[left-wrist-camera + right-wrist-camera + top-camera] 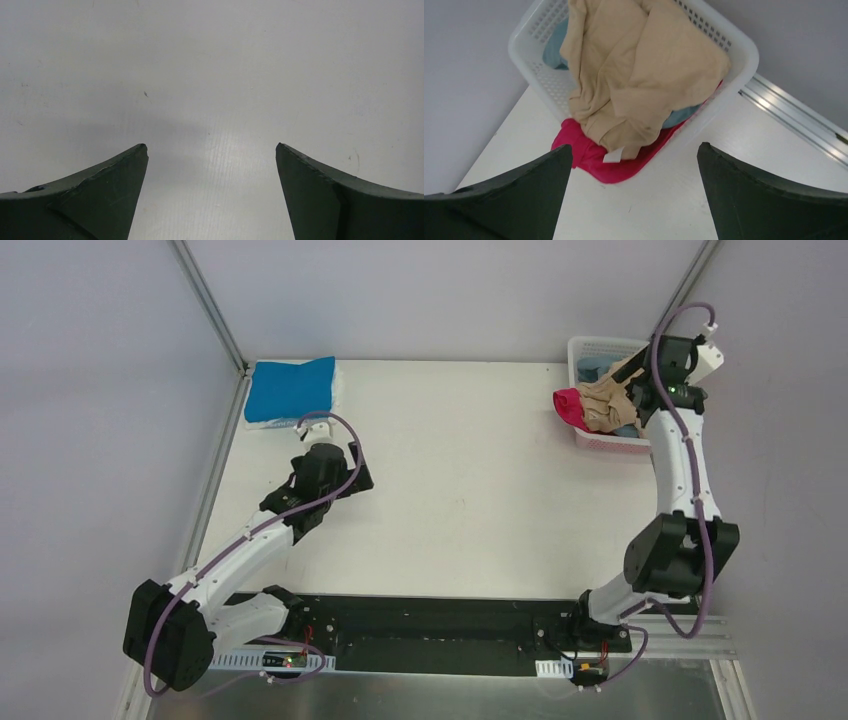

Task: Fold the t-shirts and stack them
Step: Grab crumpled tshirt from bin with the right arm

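Our right gripper (634,146) hangs spread wide, holding nothing, the white basket (746,55) just ahead of its fingertips. The tan t-shirt (639,65) heaps lengthwise toward us over the near rim, covering the magenta t-shirt (589,155) that spills onto the table (664,210). A grey-blue t-shirt (555,47) lies inside the basket. Our left gripper (211,147), equally wide, faces the table. The folded blue t-shirt (290,388) lies beyond it, long side crosswise.

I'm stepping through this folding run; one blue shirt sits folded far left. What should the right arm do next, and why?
Probably lower the right gripper onto the tan shirt: it tops the heap in the white basket, spilling over the rim, and the open, empty jaws point at it.
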Controlling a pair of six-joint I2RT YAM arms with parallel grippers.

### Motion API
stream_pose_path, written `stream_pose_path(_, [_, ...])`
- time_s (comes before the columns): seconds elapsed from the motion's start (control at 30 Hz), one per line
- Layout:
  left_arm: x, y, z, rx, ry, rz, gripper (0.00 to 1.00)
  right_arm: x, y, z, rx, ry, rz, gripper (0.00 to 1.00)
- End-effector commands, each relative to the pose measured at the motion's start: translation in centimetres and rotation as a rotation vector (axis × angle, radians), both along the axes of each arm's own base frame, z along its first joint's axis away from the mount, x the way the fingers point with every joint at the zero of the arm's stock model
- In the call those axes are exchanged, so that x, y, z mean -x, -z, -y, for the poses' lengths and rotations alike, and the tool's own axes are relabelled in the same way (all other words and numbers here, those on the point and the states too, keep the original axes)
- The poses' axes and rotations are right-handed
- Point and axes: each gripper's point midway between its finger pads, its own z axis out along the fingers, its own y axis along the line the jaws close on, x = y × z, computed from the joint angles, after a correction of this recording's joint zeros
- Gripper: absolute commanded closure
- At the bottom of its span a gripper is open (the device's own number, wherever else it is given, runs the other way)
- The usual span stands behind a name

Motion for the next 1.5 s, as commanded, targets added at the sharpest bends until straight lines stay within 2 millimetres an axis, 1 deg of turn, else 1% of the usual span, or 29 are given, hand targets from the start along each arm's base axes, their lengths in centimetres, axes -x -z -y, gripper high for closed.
stream_pose_path(0.0, [-0.9, -1.1, 0.3, 0.033, -0.009, 0.011, 0.01, -3.0, 0.2, 2.9, 0.030, -0.062, -0.076, 0.01])
stream_pose_path(0.13, [-1.4, -0.7, 0.3, 0.027, -0.018, -0.003, 0.01, -6.4, 1.5, 4.4, 0.014, -0.096, -0.116, 0.01])
stream_pose_path(0.17, [-1.5, -0.5, 0.4, 0.028, -0.017, -0.010, 0.01, -7.3, 1.3, 4.8, 0.015, -0.100, -0.107, 0.01])
stream_pose_path(0.3, [-1.9, 0.2, 0.6, 0.030, -0.012, -0.037, 0.01, -10.9, 2.2, 6.3, 0.017, -0.085, -0.094, 0.01])
stream_pose_path(0.4, [-2.1, 0.6, 0.8, 0.035, -0.009, -0.049, 0.01, -13.7, 2.6, 6.9, 0.029, -0.086, -0.052, 0.01])
stream_pose_path(0.47, [-2.3, 0.8, 0.9, 0.039, -0.007, -0.054, 0.01, -15.6, 3.1, 7.1, 0.025, -0.095, -0.013, 0.01])
stream_pose_path(0.57, [-2.4, 1.0, 0.9, 0.044, -0.007, -0.059, 0.01, -18.1, 3.7, 6.8, -0.009, -0.112, 0.049, 0.02])
stream_pose_path(0.67, [-2.4, 1.0, 0.9, 0.047, -0.006, -0.060, 0.01, -19.8, 4.6, 6.2, -0.059, -0.133, 0.084, 0.08])
stream_pose_path(0.73, [-2.3, 0.9, 0.8, 0.050, -0.007, -0.059, 0.01, -20.6, 5.3, 6.0, -0.086, -0.135, 0.097, 0.13])
stream_pose_path(0.8, [-2.2, 0.8, 0.8, 0.055, -0.008, -0.056, 0.01, -21.0, 5.9, 6.0, -0.099, -0.124, 0.107, 0.21])
stream_pose_path(0.9, [-2.0, 0.8, 0.7, 0.060, -0.010, -0.053, 0.01, -21.3, 6.6, 6.5, -0.101, -0.094, 0.110, 0.38])
stream_pose_path(0.93, [-2.0, 0.8, 0.6, 0.061, -0.009, -0.051, 0.01, -21.3, 6.8, 6.7, -0.098, -0.078, 0.106, 0.49])
stream_pose_path(1.0, [-1.8, 0.6, 0.6, 0.066, -0.010, -0.044, 0.01, -20.9, 6.9, 7.2, -0.089, -0.045, 0.097, 0.77])
stream_pose_path(1.03, [-1.8, 0.5, 0.5, 0.067, -0.010, -0.040, 0.01, -20.7, 6.7, 7.4, -0.085, -0.029, 0.097, 0.96])
stream_pose_path(1.07, [-1.7, 0.3, 0.5, 0.069, -0.010, -0.035, 0.01, -20.5, 6.2, 7.5, -0.083, -0.021, 0.105, 1.00])
stream_pose_path(1.1, [-1.6, 0.2, 0.4, 0.071, -0.009, -0.030, 0.01, -20.3, 5.6, 7.5, -0.083, -0.018, 0.115, 1.00])
stream_pose_path(1.2, [-1.3, -0.3, 0.5, 0.082, 0.001, -0.015, 0.01, -19.6, 1.7, 7.2, -0.073, -0.031, 0.180, 1.00])
stream_pose_path(1.27, [-1.1, -0.6, 0.5, 0.092, 0.003, -0.004, 0.01, -18.8, -1.6, 6.8, -0.063, -0.040, 0.235, 1.00])
stream_pose_path(1.3, [-1.0, -0.8, 0.5, 0.098, 0.006, 0.001, 0.01, -18.0, -4.0, 6.7, -0.051, -0.044, 0.274, 1.00])
stream_pose_path(1.33, [-0.9, -1.1, 0.5, 0.105, 0.009, 0.009, 0.01, -17.3, -5.9, 6.5, -0.040, -0.044, 0.305, 1.00])
stream_pose_path(1.43, [-0.6, -1.4, 0.6, 0.119, 0.015, 0.021, 0.01, -14.8, -10.9, 5.9, -0.015, -0.051, 0.394, 1.00])
stream_pose_path(1.47, [-0.5, -1.5, 0.6, 0.124, 0.020, 0.024, 0.01, -14.1, -12.3, 5.6, -0.008, -0.058, 0.419, 1.00])
